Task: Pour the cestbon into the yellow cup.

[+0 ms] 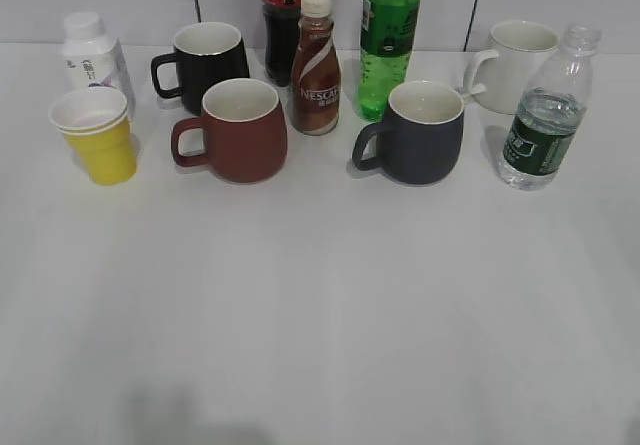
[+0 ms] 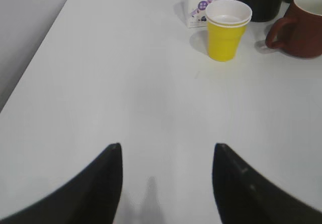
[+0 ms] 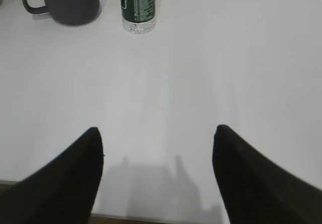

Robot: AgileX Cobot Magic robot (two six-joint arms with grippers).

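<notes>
The cestbon (image 1: pixel 545 115), a clear ribbed uncapped bottle with a dark green label, stands upright at the far right of the table; its lower part shows in the right wrist view (image 3: pixel 137 7). The yellow cup (image 1: pixel 95 135), two nested cups with a white inside, stands at the far left and shows in the left wrist view (image 2: pixel 226 30). My left gripper (image 2: pixel 167 148) is open and empty over bare table, well short of the cup. My right gripper (image 3: pixel 157 133) is open and empty near the front edge, well short of the bottle. Neither gripper shows in the exterior view.
Between cup and bottle stand a black mug (image 1: pixel 205 63), a dark red mug (image 1: pixel 235 130), a dark blue-grey mug (image 1: pixel 420 132), a white mug (image 1: pixel 515 63), a Nescafe bottle (image 1: pixel 316 65), a green soda bottle (image 1: pixel 388 35) and a cola bottle (image 1: pixel 282 15), and right behind the cup a small white bottle (image 1: pixel 92 55).
</notes>
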